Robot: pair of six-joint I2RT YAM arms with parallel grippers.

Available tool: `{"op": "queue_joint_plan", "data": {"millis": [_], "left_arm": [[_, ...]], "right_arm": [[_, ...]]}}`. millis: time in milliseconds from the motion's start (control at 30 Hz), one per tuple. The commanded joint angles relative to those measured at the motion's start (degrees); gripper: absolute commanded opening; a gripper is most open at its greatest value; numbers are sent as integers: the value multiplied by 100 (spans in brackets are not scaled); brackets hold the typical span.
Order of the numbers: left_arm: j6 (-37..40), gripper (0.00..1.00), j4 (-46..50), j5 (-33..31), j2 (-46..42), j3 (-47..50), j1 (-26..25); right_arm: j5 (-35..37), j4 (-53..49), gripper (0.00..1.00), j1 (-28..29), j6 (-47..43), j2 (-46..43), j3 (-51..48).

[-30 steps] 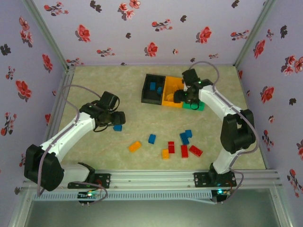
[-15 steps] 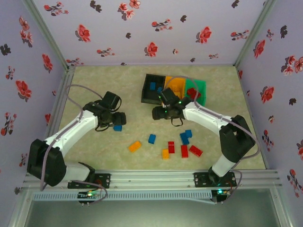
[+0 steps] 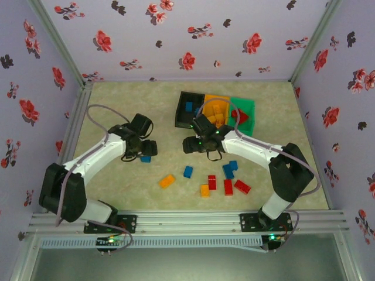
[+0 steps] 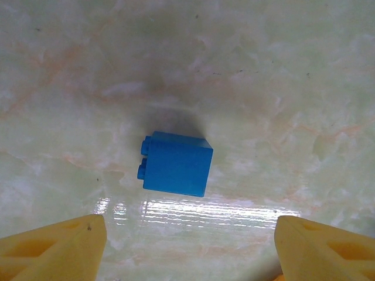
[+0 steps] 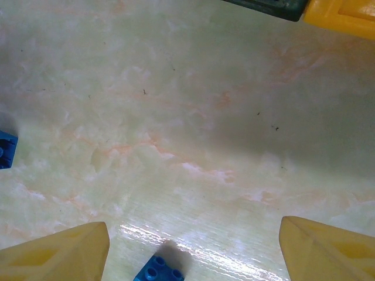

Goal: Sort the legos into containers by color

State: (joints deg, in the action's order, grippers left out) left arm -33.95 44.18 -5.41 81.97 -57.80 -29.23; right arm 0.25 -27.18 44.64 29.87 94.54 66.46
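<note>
Right claw (image 3: 188, 145), released and empty, has swung back from the bins (image 3: 178, 114); left claw (image 4: 190, 222), also released, hangs over my next blue brick (image 4: 176, 164).

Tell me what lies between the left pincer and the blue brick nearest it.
Bare table, seen in the left wrist view; the open left pincer isn't touching the blue brick.

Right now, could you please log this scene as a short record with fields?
left end effector: open, above a lone blue brick
right end effector: open, empty, above bare table
black bin: blue bricks
orange bin: yellow bricks
green bin: red bricks
loose bricks: red, blue, orange, toward the near edge
</note>
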Motion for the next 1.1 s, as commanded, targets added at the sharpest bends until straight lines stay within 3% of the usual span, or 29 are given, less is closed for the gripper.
{"op": "queue_joint_plan", "data": {"millis": [0, 567, 833, 1067], "left_arm": [[24, 76, 55, -74, 194, -144, 48], [465, 75, -204, 140, 1169, -240, 252], [591, 67, -208, 228, 1479, -318, 300], [618, 51, -172, 234, 1583, -328, 304]], "right_arm": [[169, 37, 77, 53, 64, 102, 81], [251, -42, 77, 120, 78, 139, 73], [293, -81, 76, 139, 68, 144, 87], [318, -100, 76, 141, 63, 103, 88]]}}
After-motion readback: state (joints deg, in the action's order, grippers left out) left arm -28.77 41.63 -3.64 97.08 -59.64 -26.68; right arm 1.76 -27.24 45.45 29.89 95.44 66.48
